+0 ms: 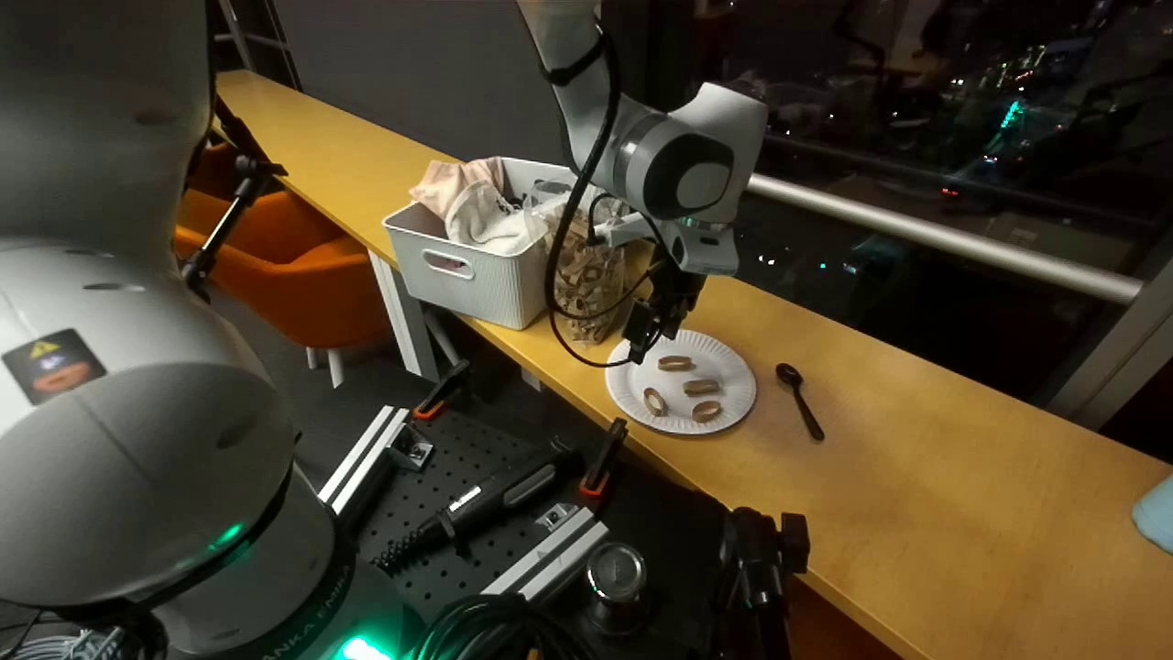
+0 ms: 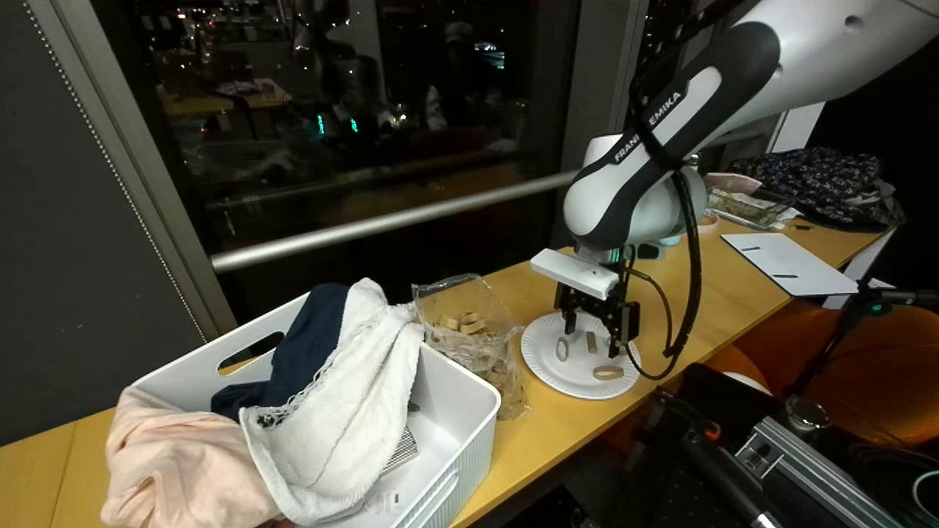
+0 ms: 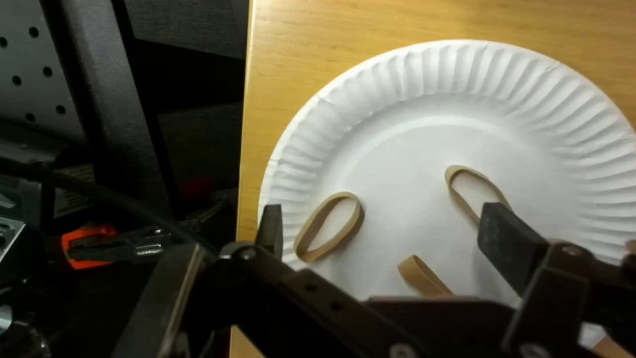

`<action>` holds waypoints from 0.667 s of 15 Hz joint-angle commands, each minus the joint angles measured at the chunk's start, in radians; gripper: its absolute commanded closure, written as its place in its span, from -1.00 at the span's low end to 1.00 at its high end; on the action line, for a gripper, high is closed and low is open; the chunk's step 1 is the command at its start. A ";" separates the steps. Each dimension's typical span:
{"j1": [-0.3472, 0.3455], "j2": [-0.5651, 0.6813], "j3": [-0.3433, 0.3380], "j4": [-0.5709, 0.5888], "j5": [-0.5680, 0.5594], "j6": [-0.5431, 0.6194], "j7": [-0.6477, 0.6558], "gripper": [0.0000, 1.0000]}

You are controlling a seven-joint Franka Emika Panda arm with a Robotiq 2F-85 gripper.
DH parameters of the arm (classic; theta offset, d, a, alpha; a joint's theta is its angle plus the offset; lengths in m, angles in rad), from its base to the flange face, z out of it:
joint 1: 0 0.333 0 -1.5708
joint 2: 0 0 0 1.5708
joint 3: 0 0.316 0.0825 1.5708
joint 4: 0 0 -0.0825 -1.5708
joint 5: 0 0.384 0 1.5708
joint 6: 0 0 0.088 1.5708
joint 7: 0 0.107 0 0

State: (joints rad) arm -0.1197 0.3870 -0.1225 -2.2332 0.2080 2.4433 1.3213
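The arm (image 2: 664, 121) reaches out over the bench (image 1: 953, 467) and bends down at the wrist; the gripper (image 3: 385, 234) hangs above the paper plate (image 3: 447, 79), fingers spread well apart and tips pointing down; four tan bands (image 3: 422, 278) lie inside the plate's rim, one partly hidden behind a fingertip in the wrist view; the plate lies just beside the bench's robot-side edge.

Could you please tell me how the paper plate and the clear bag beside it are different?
The plate is white, round and opaque; the bag is see-through and crumpled. The plate lies flat, while the bag rises higher. The plate holds a few separate tan bands; the bag holds many tan pieces heaped together. Both rest on the wooden table.
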 commanded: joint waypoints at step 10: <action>0.040 0.085 -0.029 0.027 0.016 -0.026 0.079 -1.00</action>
State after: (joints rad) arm -0.0966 0.4579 -0.1276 -2.2201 0.2081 2.4201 1.3801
